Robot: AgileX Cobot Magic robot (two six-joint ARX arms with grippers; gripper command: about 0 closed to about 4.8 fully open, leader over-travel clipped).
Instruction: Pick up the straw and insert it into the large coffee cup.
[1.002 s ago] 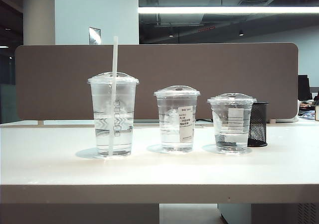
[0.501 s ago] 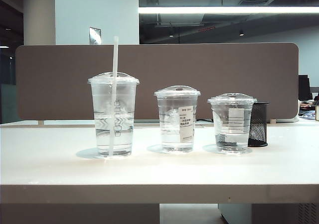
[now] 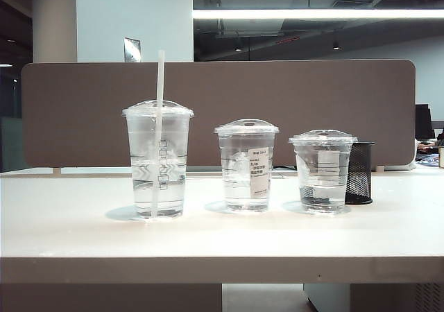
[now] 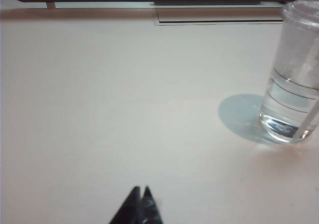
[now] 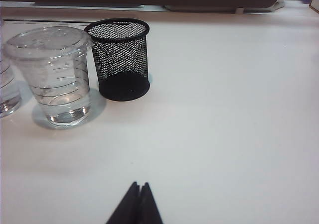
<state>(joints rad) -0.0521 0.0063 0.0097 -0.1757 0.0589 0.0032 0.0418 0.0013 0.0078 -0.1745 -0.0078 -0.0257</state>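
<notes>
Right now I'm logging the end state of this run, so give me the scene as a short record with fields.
straw: upright in the large coffee cup, passing through its domed lid and rising above it
large coffee cup: leftmost of three cups in the exterior view, partly filled with clear liquid
medium cup: middle, white label, lid on
short cup: rightmost, lid on
mesh holder: black, beside the short cup
left end effector: shut, empty, above bare table
right end effector: shut, empty

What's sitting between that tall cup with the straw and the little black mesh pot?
In the exterior view, two smaller lidded clear cups stand between the large coffee cup and the mesh pot: a labelled medium cup, then the shortest cup.
</notes>
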